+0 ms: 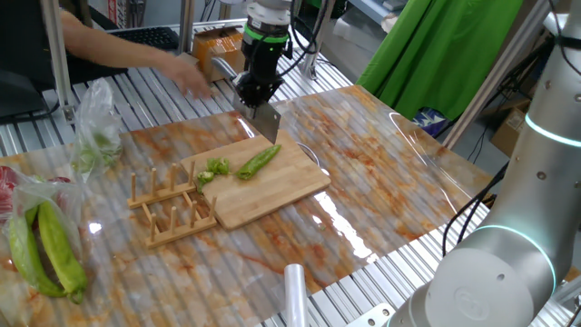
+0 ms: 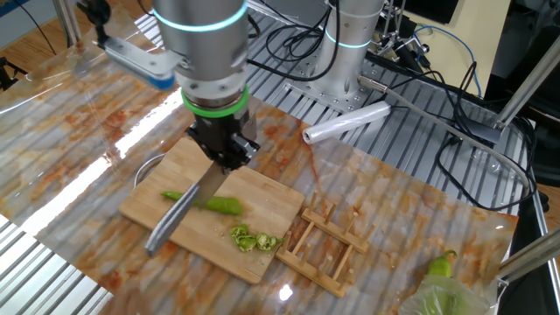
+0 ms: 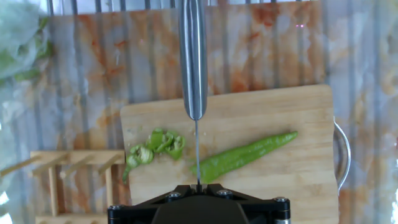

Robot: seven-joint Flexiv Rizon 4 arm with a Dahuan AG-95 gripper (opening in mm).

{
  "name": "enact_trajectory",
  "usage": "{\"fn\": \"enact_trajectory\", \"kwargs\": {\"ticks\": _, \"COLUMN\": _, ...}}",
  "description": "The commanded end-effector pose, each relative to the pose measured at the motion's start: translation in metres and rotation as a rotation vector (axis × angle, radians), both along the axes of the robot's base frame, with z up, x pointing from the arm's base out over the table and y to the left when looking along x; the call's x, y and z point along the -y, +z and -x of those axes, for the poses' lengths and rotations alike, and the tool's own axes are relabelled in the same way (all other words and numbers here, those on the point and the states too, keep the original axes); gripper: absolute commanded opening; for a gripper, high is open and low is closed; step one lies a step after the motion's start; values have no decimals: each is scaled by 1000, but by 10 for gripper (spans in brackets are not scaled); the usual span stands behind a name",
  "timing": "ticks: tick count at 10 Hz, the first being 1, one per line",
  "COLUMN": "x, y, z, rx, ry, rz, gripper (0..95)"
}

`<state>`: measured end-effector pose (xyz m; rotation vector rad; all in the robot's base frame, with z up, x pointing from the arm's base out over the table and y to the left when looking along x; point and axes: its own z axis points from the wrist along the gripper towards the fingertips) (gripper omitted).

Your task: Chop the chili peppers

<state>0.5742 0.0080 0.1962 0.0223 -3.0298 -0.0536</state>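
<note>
My gripper (image 1: pixel 258 88) (image 2: pixel 224 150) (image 3: pixel 198 185) is shut on a steel knife (image 1: pixel 266 123) (image 2: pixel 179 214) (image 3: pixel 193 62). The knife's handle points away from the hand. A slender green chili pepper (image 1: pixel 259 161) (image 2: pixel 219 205) (image 3: pixel 245 154) lies on the wooden cutting board (image 1: pixel 272 191) (image 2: pixel 267 199) (image 3: pixel 280 112). In the hand view the thin blade edge crosses the chili's cut left end. A few green slices (image 1: pixel 215 169) (image 2: pixel 252 239) (image 3: pixel 158 143) sit just beside that end. Whether the blade touches the chili I cannot tell.
A wooden dish rack (image 1: pixel 172 211) (image 2: pixel 325 245) (image 3: pixel 74 180) adjoins the board. Plastic bags with bigger yellow-green peppers (image 1: pixel 47 247) (image 2: pixel 440 265) lie nearby. A plastic roll (image 1: pixel 296 291) (image 2: pixel 346 123) rests on the slatted table. A person's arm (image 1: pixel 136 54) reaches in behind.
</note>
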Motion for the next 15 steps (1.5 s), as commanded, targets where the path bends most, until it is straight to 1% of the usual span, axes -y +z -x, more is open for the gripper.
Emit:
{"fn": "enact_trajectory", "kwargs": {"ticks": 1, "x": -3, "y": 0, "z": -4, "rx": -25, "ry": -26, "rz": -2, "gripper": 0}}
{"fn": "enact_trajectory", "kwargs": {"ticks": 2, "x": -4, "y": -1, "z": -5, "rx": -36, "ry": -52, "rz": 7, "gripper": 0}}
{"fn": "enact_trajectory", "kwargs": {"ticks": 3, "x": -4, "y": -2, "z": -5, "rx": -54, "ry": -82, "rz": 18, "gripper": 0}}
{"fn": "enact_trajectory", "kwargs": {"ticks": 4, "x": -6, "y": -4, "z": -7, "rx": -48, "ry": -86, "rz": 26, "gripper": 0}}
{"fn": "enact_trajectory", "kwargs": {"ticks": 5, "x": -6, "y": -4, "z": -6, "rx": -41, "ry": -70, "rz": 36, "gripper": 0}}
{"fn": "enact_trajectory", "kwargs": {"ticks": 6, "x": -5, "y": -2, "z": -4, "rx": -29, "ry": -51, "rz": 34, "gripper": 0}}
{"fn": "enact_trajectory", "kwargs": {"ticks": 7, "x": -5, "y": -2, "z": -4, "rx": -22, "ry": -46, "rz": 25, "gripper": 0}}
{"fn": "enact_trajectory", "kwargs": {"ticks": 8, "x": -6, "y": -2, "z": -3, "rx": 3, "ry": -30, "rz": 17, "gripper": 0}}
{"fn": "enact_trajectory", "kwargs": {"ticks": 9, "x": -7, "y": -3, "z": 0, "rx": 40, "ry": -20, "rz": -19, "gripper": 0}}
{"fn": "enact_trajectory", "kwargs": {"ticks": 10, "x": -9, "y": -5, "z": 6, "rx": 65, "ry": -18, "rz": -26, "gripper": 0}}
{"fn": "enact_trajectory", "kwargs": {"ticks": 11, "x": -10, "y": -6, "z": 9, "rx": 75, "ry": -20, "rz": -31, "gripper": 0}}
{"fn": "enact_trajectory", "kwargs": {"ticks": 12, "x": -11, "y": -7, "z": 12, "rx": 75, "ry": -18, "rz": -33, "gripper": 0}}
{"fn": "enact_trajectory", "kwargs": {"ticks": 14, "x": -11, "y": -8, "z": 13, "rx": 71, "ry": -32, "rz": -29, "gripper": 0}}
{"fn": "enact_trajectory", "kwargs": {"ticks": 15, "x": -12, "y": -8, "z": 14, "rx": 49, "ry": -72, "rz": -23, "gripper": 0}}
